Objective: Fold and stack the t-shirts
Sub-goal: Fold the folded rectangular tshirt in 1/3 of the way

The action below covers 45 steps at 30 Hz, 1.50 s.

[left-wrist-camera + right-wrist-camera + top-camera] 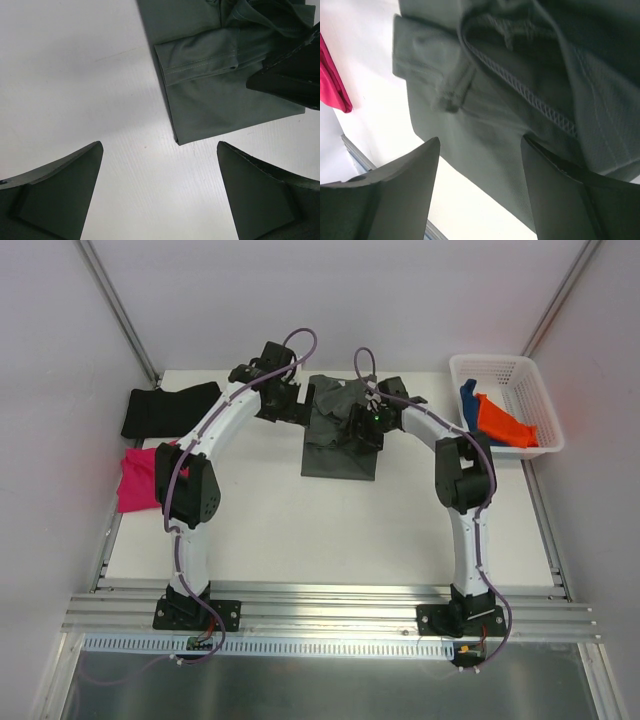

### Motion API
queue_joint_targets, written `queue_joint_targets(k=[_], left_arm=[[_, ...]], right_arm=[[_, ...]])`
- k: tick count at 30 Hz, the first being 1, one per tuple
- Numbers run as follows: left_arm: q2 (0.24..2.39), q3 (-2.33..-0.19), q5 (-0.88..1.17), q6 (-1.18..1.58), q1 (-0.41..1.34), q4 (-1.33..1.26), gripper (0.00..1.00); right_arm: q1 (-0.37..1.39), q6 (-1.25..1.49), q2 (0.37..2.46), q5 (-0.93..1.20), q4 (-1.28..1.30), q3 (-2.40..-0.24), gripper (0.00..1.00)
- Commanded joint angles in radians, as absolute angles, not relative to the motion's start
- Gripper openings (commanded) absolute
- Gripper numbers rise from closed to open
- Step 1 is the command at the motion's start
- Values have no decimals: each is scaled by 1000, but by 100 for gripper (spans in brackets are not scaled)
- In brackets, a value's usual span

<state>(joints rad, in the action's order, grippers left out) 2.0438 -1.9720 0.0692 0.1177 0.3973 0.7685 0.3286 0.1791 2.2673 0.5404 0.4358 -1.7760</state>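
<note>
The dark grey t-shirt (338, 450) lies partly folded at the table's back middle, its far part bunched. My left gripper (288, 403) is open and empty over bare table just left of the shirt; in the left wrist view (160, 145) the shirt's sleeve and folded corner (210, 90) lie ahead of its tips. My right gripper (360, 428) is open above the shirt; in the right wrist view (480, 140) a lifted flap with a stitched hem (530, 90) lies beyond its right finger. A black t-shirt (165, 408) and a magenta t-shirt (135, 480) lie at the left.
A white lattice basket (520, 375) at the back right holds the orange t-shirt (505, 423) and the blue t-shirt (468, 400). The magenta shirt's edge (332, 80) shows in the right wrist view. Walls close in the table at left, back and right.
</note>
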Motion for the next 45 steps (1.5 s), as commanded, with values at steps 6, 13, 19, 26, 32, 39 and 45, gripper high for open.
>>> queue_joint_targets(k=[6, 13, 19, 26, 32, 39, 45], left_arm=[[2002, -1954, 80, 120, 379, 788, 99], [1999, -1914, 225, 127, 377, 798, 98], [2109, -1946, 585, 146, 377, 805, 84], [2270, -2059, 699, 143, 414, 802, 91], [2393, -2146, 669, 127, 423, 801, 92], [2464, -2215, 623, 130, 423, 785, 92], [2523, -2286, 588, 135, 423, 770, 92]], right_arm=[[321, 146, 2358, 477, 437, -1997, 69], [318, 126, 2404, 402, 422, -2140, 70], [301, 106, 2292, 388, 426, -2123, 70], [244, 103, 2067, 446, 485, -1953, 71], [227, 110, 1928, 457, 492, -1786, 71], [242, 114, 1893, 509, 472, -1678, 72], [285, 126, 1875, 545, 471, -1513, 71]])
